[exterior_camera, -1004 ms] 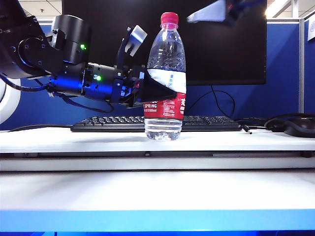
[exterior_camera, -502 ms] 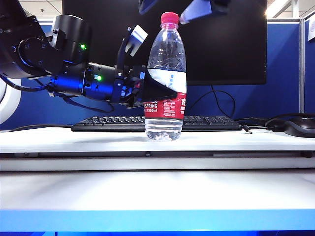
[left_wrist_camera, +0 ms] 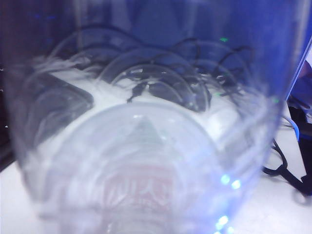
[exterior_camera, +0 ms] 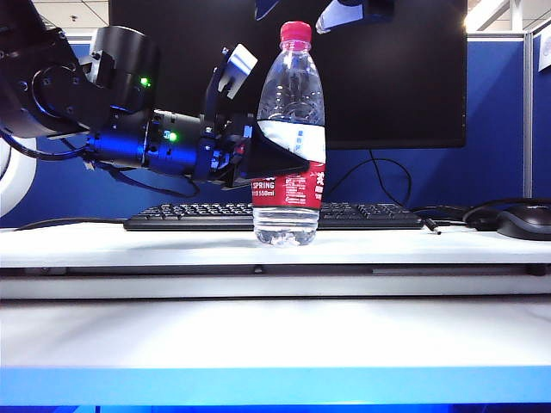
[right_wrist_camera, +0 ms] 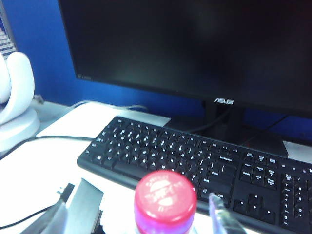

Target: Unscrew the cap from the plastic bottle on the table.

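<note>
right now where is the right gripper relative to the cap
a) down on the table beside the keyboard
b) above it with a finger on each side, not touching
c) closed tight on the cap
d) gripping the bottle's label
b: in the exterior view the right gripper hangs at the top of the frame, its fingers straddling the cap with gaps showing, while the left gripper holds the plastic bottle at the label.

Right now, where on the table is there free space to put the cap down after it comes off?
Free: the table in front of the plastic bottle, to its front edge. Crowded: behind the bottle lies the keyboard, with a mouse at right.
</note>
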Motion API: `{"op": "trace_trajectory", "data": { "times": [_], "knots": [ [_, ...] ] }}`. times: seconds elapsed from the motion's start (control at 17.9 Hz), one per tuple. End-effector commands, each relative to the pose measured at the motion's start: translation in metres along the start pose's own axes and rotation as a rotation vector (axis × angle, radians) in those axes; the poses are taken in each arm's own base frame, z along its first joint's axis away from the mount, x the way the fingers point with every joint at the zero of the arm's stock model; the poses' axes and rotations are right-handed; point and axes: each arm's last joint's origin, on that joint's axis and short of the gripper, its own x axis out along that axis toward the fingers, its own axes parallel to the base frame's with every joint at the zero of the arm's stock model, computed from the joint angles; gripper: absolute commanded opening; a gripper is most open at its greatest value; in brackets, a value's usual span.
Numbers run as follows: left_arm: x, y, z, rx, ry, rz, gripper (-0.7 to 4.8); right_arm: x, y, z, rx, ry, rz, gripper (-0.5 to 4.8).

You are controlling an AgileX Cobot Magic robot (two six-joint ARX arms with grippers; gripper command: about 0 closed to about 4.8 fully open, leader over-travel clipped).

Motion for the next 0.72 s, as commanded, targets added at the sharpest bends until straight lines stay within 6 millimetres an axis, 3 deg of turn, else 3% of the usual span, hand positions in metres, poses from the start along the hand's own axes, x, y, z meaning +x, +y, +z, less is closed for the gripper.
{"op": "trace_trajectory", "data": {
  "times": [0.06, 0.45, 0.61, 0.72],
  "knots": [
    [0.0000, -0.0012, -0.0105, -0.053, 0.053, -0.008, 0.19, 0.0031, 0.0000, 0.0000, 0.010, -0.017, -0.007, 3.13],
    [0.0000, -0.0019, -0.0104, -0.069, 0.051, -0.032, 0.19, 0.0104, -0.0003, -0.0036, 0.020, -0.039, -0.039, 3.06],
    [0.0000, -0.0024, -0.0103, -0.069, 0.048, -0.050, 0.19, 0.0111, -0.0022, -0.0028, 0.023, -0.045, -0.050, 2.06],
    [0.0000, -0.0024, -0.0102, -0.068, 0.047, -0.050, 0.19, 0.0111, -0.0021, -0.0029, 0.023, -0.044, -0.049, 2.06]
  ]
}}
